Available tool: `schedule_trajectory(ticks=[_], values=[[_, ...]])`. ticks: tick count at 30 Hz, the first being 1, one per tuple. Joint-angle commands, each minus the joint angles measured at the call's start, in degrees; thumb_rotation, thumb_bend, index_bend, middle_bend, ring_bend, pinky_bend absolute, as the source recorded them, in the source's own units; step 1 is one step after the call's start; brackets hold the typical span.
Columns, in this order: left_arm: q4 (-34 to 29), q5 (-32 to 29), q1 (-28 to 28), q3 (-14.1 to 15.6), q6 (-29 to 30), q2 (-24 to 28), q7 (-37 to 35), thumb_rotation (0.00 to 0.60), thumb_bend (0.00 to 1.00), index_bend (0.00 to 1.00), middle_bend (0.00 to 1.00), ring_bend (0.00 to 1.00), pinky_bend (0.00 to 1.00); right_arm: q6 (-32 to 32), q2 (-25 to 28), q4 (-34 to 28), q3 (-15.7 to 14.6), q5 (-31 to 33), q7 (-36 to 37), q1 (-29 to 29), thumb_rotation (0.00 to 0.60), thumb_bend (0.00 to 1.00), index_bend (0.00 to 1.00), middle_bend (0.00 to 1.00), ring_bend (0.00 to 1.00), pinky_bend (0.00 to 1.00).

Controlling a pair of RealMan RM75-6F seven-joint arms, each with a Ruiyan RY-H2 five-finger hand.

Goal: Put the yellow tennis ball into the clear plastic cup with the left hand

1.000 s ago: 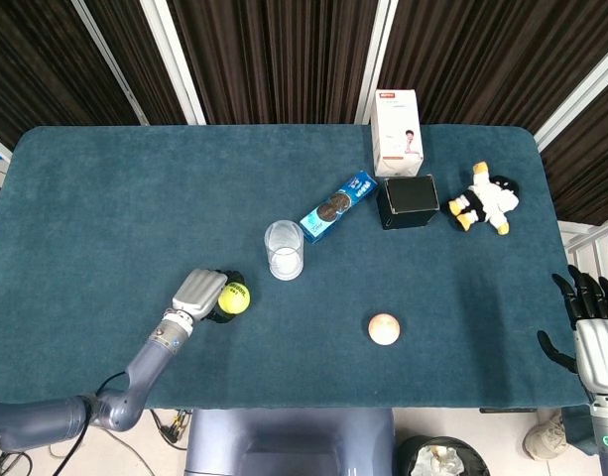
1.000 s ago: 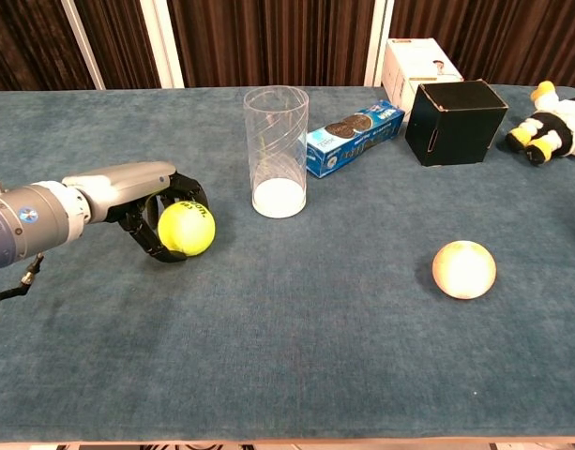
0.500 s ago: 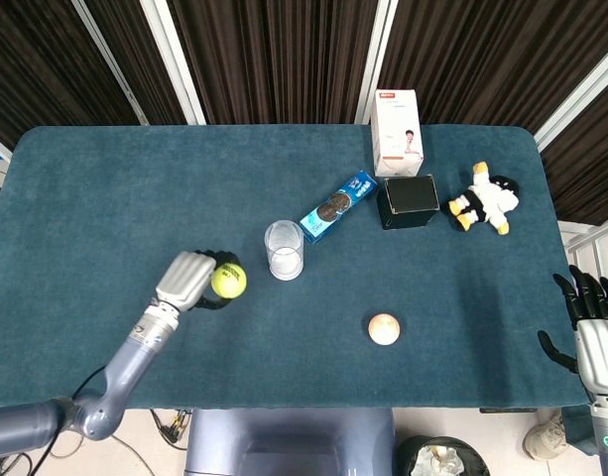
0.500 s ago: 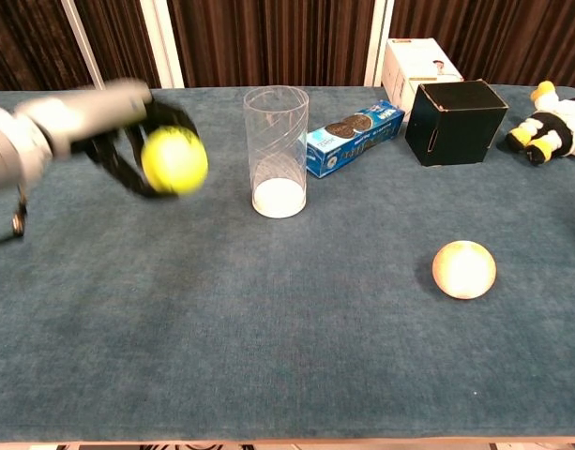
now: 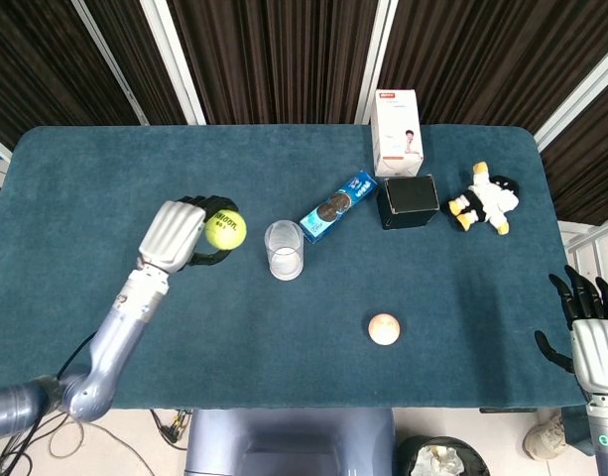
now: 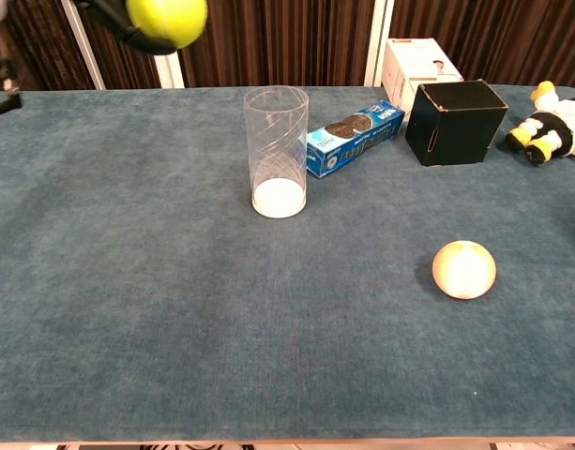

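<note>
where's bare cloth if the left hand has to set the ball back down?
Bare: the table left of the clear plastic cup, and the front strip left of the pale ball. Crowded: cookie pack, black box, white carton, plush toy. The left hand holds the tennis ball.

You have a table (image 5: 105,178) covered in dark teal cloth filling most of the frame. Near its centre a clear plastic cup (image 5: 284,250) stands upright. Just to its upper right lies a blue cookie pack (image 5: 338,205); further right sit a black box (image 5: 408,200), a white carton (image 5: 398,119) and a plush toy (image 5: 485,197). A small pale ball (image 5: 384,328) rests lower right of the cup.
</note>
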Motion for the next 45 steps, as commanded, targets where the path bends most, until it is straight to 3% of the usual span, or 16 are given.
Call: schedule_trajectory(ticks=[1, 8, 22, 25, 33, 39, 42, 45], values=[[2.1, -4.4, -3.8, -1.5, -1.9, -2.7, 4.0, 0.600, 0.27, 0.46, 0.50, 0.41, 0.42, -0.4, -0.2, 0.3, 0.1, 0.2, -0.3, 0.2, 0.600, 0.35, 0.13, 0.04, 0.11, 0.01], [5.7, -10.2, -9.7, -2.9, -1.6, -8.2, 10.4, 0.600, 0.27, 0.46, 0.50, 0.41, 0.41, -0.5, -0.5, 0.8, 0.4, 0.9, -0.5, 0.2, 0.600, 0.35, 0.13, 0.04, 0.11, 0.01], [12.8, -16.1, -14.9, -0.8, 0.9, -16.0, 18.0, 0.600, 0.24, 0.43, 0.48, 0.39, 0.41, 0.1, -0.2, 1.1, 0.8, 1.3, 0.5, -0.1, 0.600, 0.35, 0.13, 0.04, 0.11, 0.01], [13.0, -16.6, -15.4, -0.5, 1.1, -16.8, 18.5, 0.600, 0.21, 0.40, 0.43, 0.36, 0.39, 0.1, -0.1, 1.1, 0.8, 1.3, 0.7, -0.2, 0.600, 0.35, 0.13, 0.04, 0.11, 0.01], [9.7, -19.5, -16.5, 0.0, 1.2, -15.2, 22.5, 0.600, 0.14, 0.24, 0.14, 0.09, 0.17, 0.3, -0.1, 1.1, 0.9, 1.2, 1.1, -0.2, 0.600, 0.35, 0.13, 0.04, 0.11, 0.01], [5.6, -21.7, -17.5, -0.3, 2.8, -13.0, 25.8, 0.600, 0.12, 0.21, 0.09, 0.03, 0.12, 0.1, -0.1, 1.2, 1.0, 1.4, 1.4, -0.2, 0.600, 0.35, 0.13, 0.03, 0.11, 0.01], [2.6, -18.7, -16.8, -2.0, 6.9, -13.0, 23.1, 0.600, 0.12, 0.21, 0.11, 0.04, 0.13, 0.4, 0.0, 1.2, 1.1, 1.4, 1.7, -0.3, 0.600, 0.35, 0.13, 0.04, 0.11, 0.01], [-0.2, -14.6, -15.3, -1.8, 9.7, -11.5, 21.3, 0.600, 0.12, 0.21, 0.14, 0.06, 0.14, 0.5, 0.1, 1.2, 1.1, 1.5, 1.9, -0.4, 0.600, 0.35, 0.13, 0.04, 0.11, 0.01]])
